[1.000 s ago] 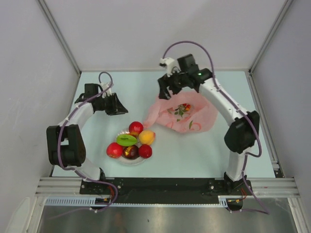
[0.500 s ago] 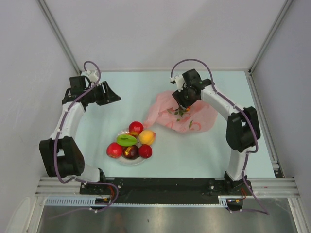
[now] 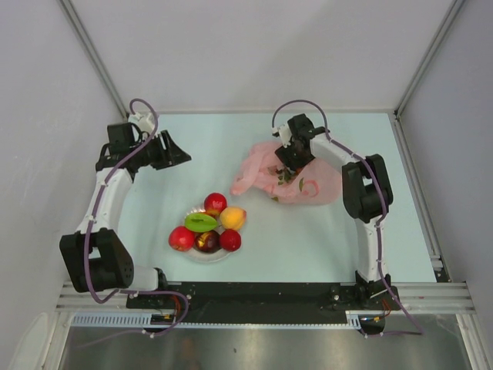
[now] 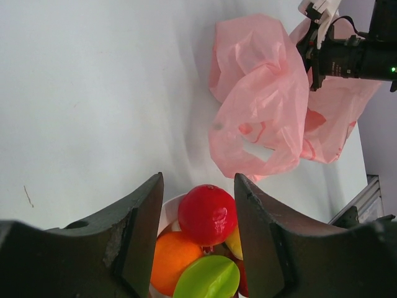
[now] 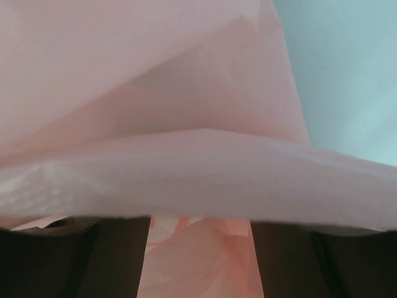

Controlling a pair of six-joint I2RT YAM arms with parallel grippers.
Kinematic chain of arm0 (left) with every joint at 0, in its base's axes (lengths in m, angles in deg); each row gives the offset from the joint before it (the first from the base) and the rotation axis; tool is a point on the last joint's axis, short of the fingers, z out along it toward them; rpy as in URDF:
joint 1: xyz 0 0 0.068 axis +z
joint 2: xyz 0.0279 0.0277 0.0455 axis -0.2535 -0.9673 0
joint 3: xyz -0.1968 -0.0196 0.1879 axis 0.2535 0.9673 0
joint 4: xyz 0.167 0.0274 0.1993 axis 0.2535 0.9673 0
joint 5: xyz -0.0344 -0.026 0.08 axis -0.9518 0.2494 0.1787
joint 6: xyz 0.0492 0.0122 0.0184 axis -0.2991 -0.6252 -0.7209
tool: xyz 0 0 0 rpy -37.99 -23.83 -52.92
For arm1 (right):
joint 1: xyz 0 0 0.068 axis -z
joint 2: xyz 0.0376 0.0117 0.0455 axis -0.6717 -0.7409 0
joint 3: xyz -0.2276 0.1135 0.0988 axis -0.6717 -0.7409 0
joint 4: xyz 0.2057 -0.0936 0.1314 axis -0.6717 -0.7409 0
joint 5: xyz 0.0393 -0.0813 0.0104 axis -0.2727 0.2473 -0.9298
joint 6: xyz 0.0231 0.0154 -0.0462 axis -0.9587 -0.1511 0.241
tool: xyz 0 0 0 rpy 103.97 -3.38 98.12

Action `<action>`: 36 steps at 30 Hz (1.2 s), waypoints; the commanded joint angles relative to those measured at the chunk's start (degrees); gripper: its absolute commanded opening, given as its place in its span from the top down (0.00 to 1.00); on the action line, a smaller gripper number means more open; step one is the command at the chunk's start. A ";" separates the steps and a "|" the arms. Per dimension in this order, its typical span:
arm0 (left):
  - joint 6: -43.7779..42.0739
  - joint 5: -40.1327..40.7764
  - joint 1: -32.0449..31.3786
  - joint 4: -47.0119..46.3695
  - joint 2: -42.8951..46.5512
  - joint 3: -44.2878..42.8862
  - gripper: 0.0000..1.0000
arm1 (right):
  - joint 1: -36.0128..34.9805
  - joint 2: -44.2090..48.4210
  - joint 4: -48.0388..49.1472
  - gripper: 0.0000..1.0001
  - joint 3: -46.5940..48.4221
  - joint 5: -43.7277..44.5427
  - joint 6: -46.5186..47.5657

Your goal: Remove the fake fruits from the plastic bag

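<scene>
Near the table's (image 3: 231, 146) near edge, left of middle, the fake fruits (image 3: 206, 229) lie heaped on a white plate (image 3: 205, 257). Farther back, toward the right, the plastic bag (image 3: 314, 186) lies crumpled. The right gripper (image 3: 286, 166) dips into its far side, jaws apart with only pink film between them. Toward the far left corner, the left gripper (image 4: 197, 186) hovers spread and empty.

left end effector (image 4: 198, 186) aloft, jaws apart; right end effector (image 3: 289, 163) low, jaws apart
</scene>
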 commanded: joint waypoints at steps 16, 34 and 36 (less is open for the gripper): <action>2.31 -1.87 -0.04 -3.51 2.08 1.92 0.45 | -0.13 8.90 -4.38 0.90 1.84 -4.07 4.07; 4.51 -3.46 -2.15 -6.06 2.69 2.80 0.45 | -3.73 25.34 -10.70 1.00 -10.74 -7.57 9.60; 4.60 -3.63 -2.67 -6.24 2.34 2.28 0.45 | -4.69 26.84 -14.29 1.00 -11.27 -8.98 10.40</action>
